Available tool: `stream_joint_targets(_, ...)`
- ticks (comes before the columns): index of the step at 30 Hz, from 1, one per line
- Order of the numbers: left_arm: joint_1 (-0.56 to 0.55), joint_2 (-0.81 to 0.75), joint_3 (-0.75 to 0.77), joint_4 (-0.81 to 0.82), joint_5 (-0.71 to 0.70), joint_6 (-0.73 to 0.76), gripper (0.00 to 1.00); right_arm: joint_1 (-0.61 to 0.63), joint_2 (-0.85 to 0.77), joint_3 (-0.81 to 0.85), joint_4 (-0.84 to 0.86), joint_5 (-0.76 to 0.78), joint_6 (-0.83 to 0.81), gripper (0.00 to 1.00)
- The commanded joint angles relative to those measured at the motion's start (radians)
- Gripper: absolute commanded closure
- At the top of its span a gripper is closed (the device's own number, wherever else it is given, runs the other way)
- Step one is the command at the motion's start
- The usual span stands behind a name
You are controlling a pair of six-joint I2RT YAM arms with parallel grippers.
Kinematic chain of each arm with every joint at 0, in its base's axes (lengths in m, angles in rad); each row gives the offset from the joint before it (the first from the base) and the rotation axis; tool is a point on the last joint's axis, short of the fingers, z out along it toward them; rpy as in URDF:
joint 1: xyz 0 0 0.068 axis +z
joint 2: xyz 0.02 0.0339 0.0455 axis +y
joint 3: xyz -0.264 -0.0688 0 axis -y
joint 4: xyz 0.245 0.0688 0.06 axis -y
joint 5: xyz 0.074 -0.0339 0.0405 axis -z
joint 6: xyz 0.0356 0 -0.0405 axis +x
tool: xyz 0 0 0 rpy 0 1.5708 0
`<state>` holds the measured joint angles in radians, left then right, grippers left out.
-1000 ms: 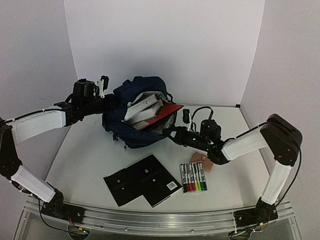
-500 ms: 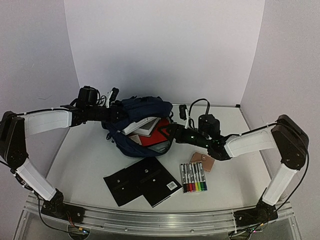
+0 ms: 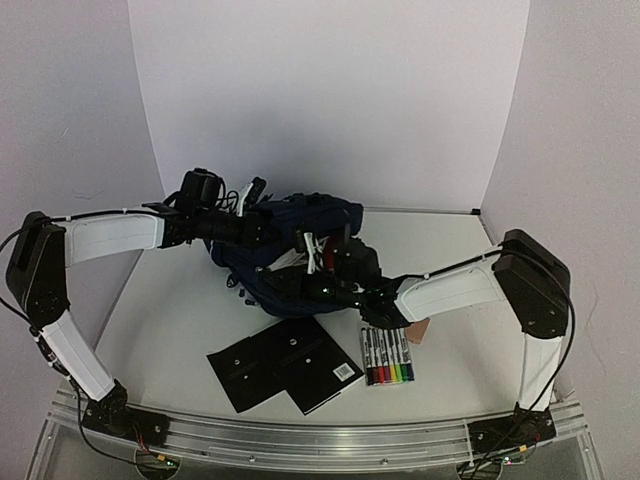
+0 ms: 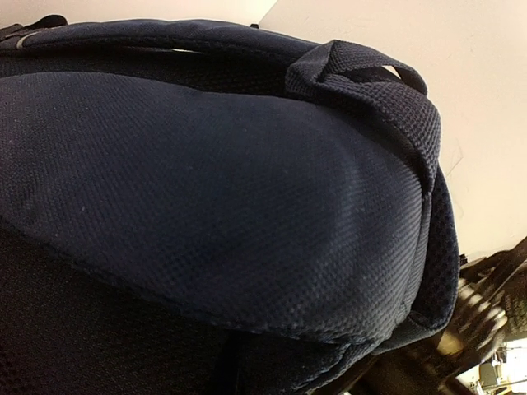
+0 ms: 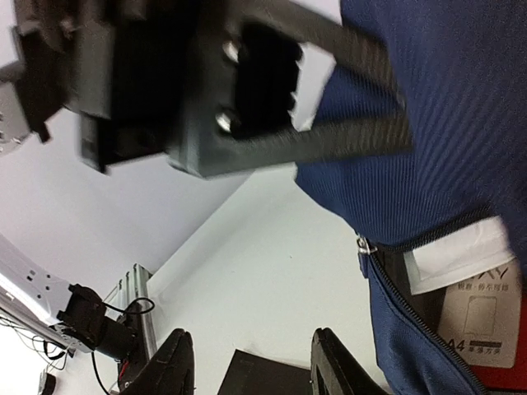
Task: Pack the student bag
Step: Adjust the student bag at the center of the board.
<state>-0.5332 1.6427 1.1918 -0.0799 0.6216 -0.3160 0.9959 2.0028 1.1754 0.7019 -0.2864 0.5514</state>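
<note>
- Tabletop [image 3: 180,300]: student bag [image 3: 320,215] at back centre, slumped, mouth facing front.
- Left arm [image 3: 110,232]: forearm level, stretched rightward to bag's top-left edge.
- Right arm [image 3: 450,285]: elbow high, forearm sloping down-left, wrist low at bag's front.
- Black folders [image 3: 285,370]: flat, in front of bag.
- Marker set [image 3: 387,355]: just right of folders.
- Left fingers [image 3: 266,226]: closed against bag fabric; grip itself hidden.
- Right fingers [image 5: 174,362]: apart, nothing between, beside zip opening.

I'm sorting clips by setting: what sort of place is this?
Probably a robotics lab test cell: plain white panels enclose a white table, the left arm and right arm are bolted to an aluminium rail at its near edge, and a student bag lies there.
</note>
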Motion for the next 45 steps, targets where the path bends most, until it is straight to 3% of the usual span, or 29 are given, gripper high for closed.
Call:
stream_joint_targets(1, -0.036, 0.018, 0.082, 0.059, 0.051, -0.051, 1.0, 0.0, 0.07, 0.06, -0.001, 0.087, 0.061, 0.55)
stream_joint_targets(11, -0.077, 0.044, 0.09, 0.071, 0.04, -0.061, 1.0, -0.001, 0.137, 0.083, -0.019, 0.232, 0.167, 0.57)
stream_joint_targets(24, -0.108, 0.046, 0.084, 0.073, 0.038, -0.069, 1.0, -0.004, 0.231, 0.222, -0.025, 0.304, 0.128, 0.65)
stream_joint_targets(31, -0.115, 0.054, 0.085, 0.075, 0.029, -0.075, 1.0, -0.004, 0.275, 0.28, 0.002, 0.282, 0.132, 0.77)
stream_joint_targets(38, -0.122, 0.06, 0.078, 0.076, 0.008, -0.086, 1.0, -0.004, 0.294, 0.306, -0.025, 0.343, 0.149, 0.98)
stream_joint_targets(45, -0.122, 0.045, 0.066, 0.052, -0.091, -0.09, 0.99, -0.003, 0.261, 0.268, -0.027, 0.353, 0.146, 1.0)
